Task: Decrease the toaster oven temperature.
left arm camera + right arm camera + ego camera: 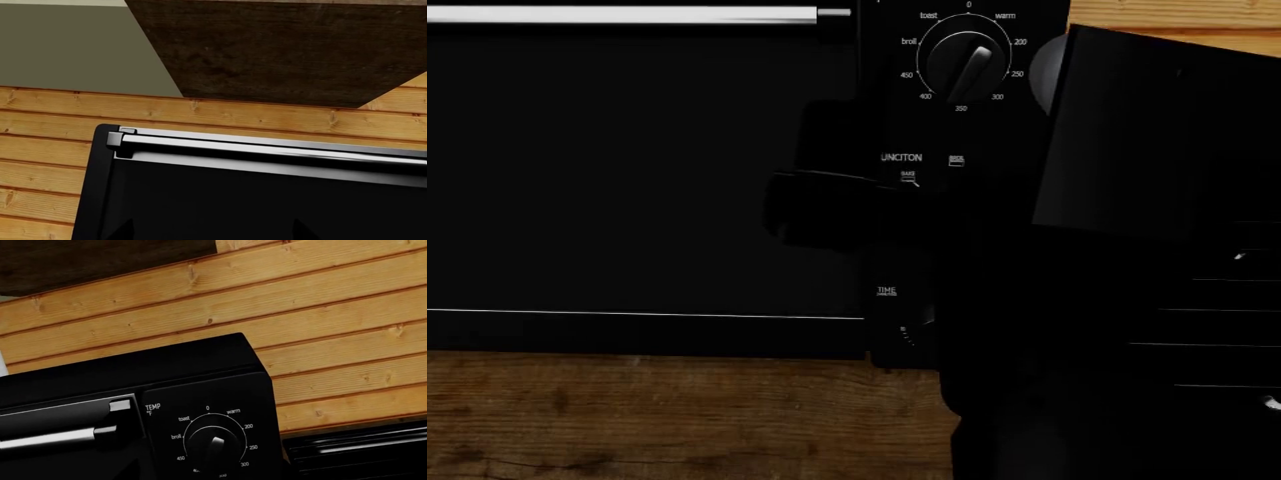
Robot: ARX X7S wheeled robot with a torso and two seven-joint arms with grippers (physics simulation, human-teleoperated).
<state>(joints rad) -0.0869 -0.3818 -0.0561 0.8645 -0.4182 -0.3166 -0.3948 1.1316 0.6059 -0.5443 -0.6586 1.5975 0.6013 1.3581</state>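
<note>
The toaster oven (641,170) fills the head view, with its dark glass door, its silver bar handle (627,14) and its knob panel. The temperature dial (968,62) sits at the top of the panel, above the FUNCTION and TIME labels. It also shows in the right wrist view (215,445) under "TEMP °F". A black arm silhouette (988,300) covers the two lower knobs, below the dial. The right gripper's jaws cannot be made out against the black. In the left wrist view the left gripper (215,232) is open and empty before the door, near the handle's end (127,140).
A wooden counter (654,420) runs under the oven. A plank wall (320,315) stands behind it, with a dark wood cabinet (280,50) above. A black ribbed slatted panel (360,447) lies right of the oven. A bulky black arm block (1154,130) stands beside the dial.
</note>
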